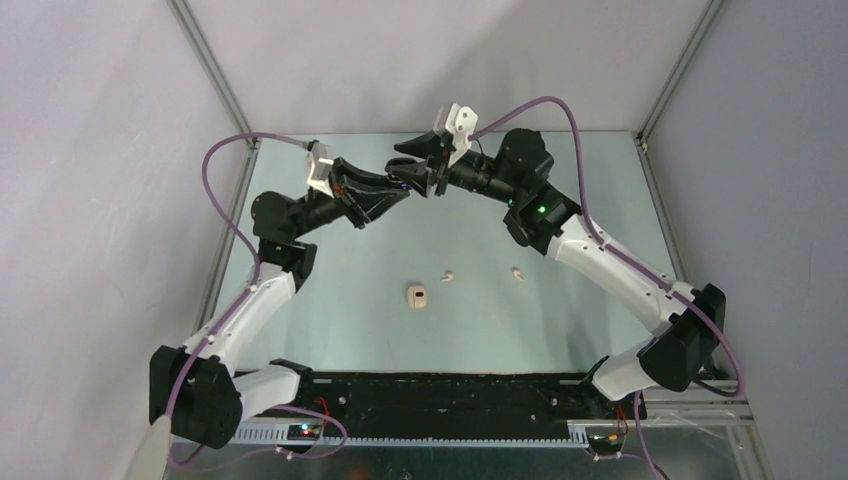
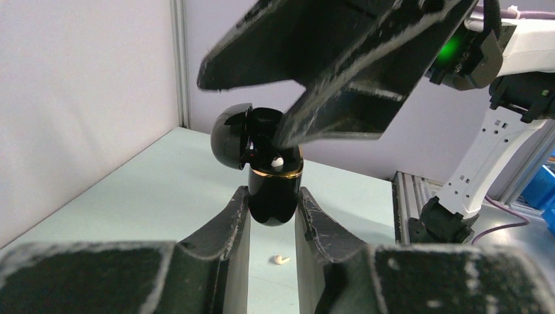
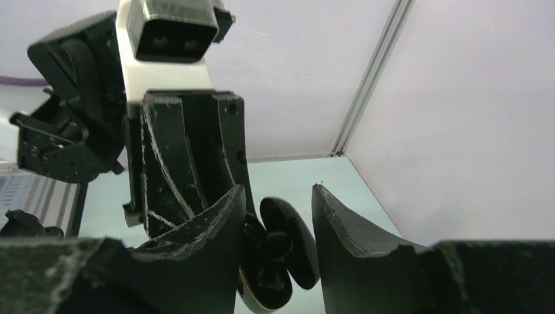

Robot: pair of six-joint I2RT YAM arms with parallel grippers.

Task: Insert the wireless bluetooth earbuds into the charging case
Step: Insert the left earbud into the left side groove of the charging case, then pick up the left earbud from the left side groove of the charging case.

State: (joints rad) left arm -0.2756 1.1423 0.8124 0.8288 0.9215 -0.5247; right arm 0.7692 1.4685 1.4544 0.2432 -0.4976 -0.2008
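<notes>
**Black case held aloft, both my sets of fingers meeting on it**

My left fingers [image 2: 235,229] are clamped on the lower body of a glossy black pebble-shaped charging case [image 2: 275,196] with a gold band. They hold it upright, well above the pale green counter [image 1: 340,300], with its domed lid [image 2: 229,134] standing open to one side. My right fingers [image 3: 340,222] are spread apart and straddle that lid. One tip reaches down to the case mouth, where a small white spot [image 2: 277,160] shows (earbud or glint, I cannot tell). Two tiny cream-white earbuds lie loose on the counter below. One [image 1: 448,274] is near a small cream-white case [image 1: 418,296], and the other [image 1: 517,272] lies further to my right.
</notes>
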